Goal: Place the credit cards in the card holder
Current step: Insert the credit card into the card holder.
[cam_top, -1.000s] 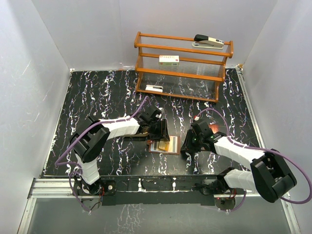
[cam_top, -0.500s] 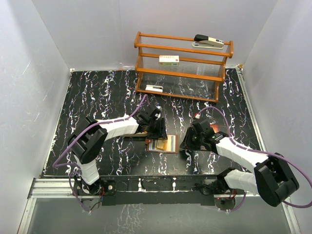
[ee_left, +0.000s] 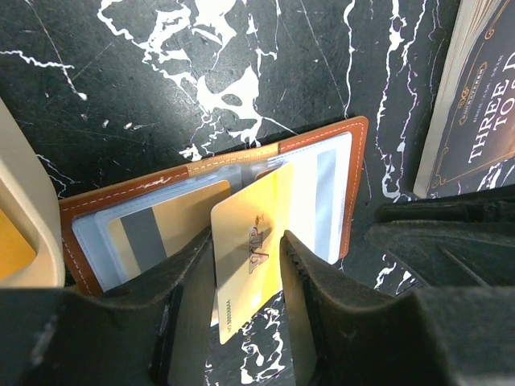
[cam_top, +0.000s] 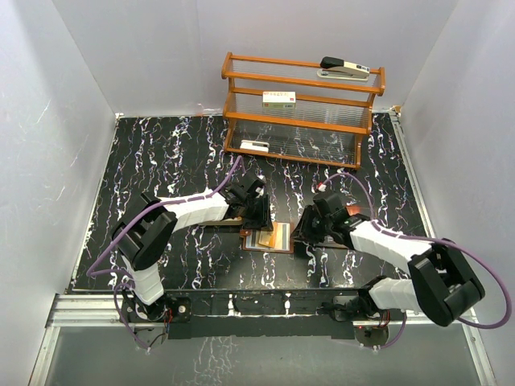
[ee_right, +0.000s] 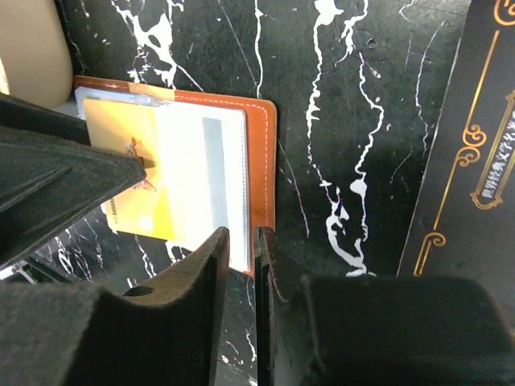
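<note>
- Tray (ee_left: 22, 211), tan and rounded, is cut off at the left edge of the left wrist view; only a curve of its rim shows.
- The card holder (ee_left: 84, 211) lies open and flat on the black marbled table (ee_left: 161, 72). A striped card (ee_left: 161, 233), gold with a dark band, sits in its left clear pocket.
- The left gripper (ee_left: 248, 245) is part open around a gold card (ee_left: 245, 217) standing over the holder's fold. The card bears a small emblem and a row of digits, too fine to read, and its lower part shows between the fingers.
- The right pocket holds a pale card with a grey band.
- The right gripper (ee_right: 244, 241) is nearly shut over the holder's near right edge.
- A dark booklet (ee_left: 483, 104) lies just to the right, cut off; "THREE TO" reads in pale letters.
</note>
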Available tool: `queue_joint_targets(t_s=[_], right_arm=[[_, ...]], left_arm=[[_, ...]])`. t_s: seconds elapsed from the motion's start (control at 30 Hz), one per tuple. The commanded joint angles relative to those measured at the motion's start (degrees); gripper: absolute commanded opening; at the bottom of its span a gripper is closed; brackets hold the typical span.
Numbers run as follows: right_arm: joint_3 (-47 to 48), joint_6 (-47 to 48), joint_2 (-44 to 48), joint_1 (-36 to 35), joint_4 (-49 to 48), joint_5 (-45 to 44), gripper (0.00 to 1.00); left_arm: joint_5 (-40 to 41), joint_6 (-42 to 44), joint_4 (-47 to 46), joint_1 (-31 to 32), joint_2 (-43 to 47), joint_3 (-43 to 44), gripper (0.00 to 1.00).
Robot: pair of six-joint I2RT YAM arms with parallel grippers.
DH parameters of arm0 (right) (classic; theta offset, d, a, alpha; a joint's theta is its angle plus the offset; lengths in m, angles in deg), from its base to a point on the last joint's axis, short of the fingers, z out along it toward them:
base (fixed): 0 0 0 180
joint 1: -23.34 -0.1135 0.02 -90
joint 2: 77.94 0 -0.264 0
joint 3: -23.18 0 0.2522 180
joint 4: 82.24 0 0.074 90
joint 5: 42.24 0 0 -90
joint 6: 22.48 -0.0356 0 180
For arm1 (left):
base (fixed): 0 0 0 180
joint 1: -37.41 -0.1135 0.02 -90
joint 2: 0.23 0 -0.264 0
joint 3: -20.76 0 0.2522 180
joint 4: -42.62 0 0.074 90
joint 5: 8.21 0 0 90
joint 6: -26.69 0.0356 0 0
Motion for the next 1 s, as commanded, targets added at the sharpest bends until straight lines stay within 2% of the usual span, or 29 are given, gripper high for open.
queue_joint_targets(t_s=[0.0,0.27,0.47,0.7,0.97], right_arm=[[2.2,-1.0,-2.9,-0.6,-6.3,1.0,0.17],[0.7,-2.9,-8.7,-2.6,-11.5,2.2,0.13],[-0.7,-5.6,-7.1,-4.9,-11.5,-0.1,0.12],[-1.7,-5.3,-4.8,-5.0,-10.2,-2.0,0.11],[-1.9,-5.2,-6.1,-5.0,-11.2,-1.3,0.11]], left_arm=[[0.5,-0.2,1.7,0.2,2.8,-0.3,0.34],[0.2,-2.5,-0.6,1.6,2.1,-1.2,0.3],[-0.2,-5.4,-3.3,2.5,1.2,-2.2,0.27],[8.7,-1.4,5.8,2.5,3.2,2.2,0.38],[12.3,0.6,8.8,2.6,4.0,3.3,0.4]])
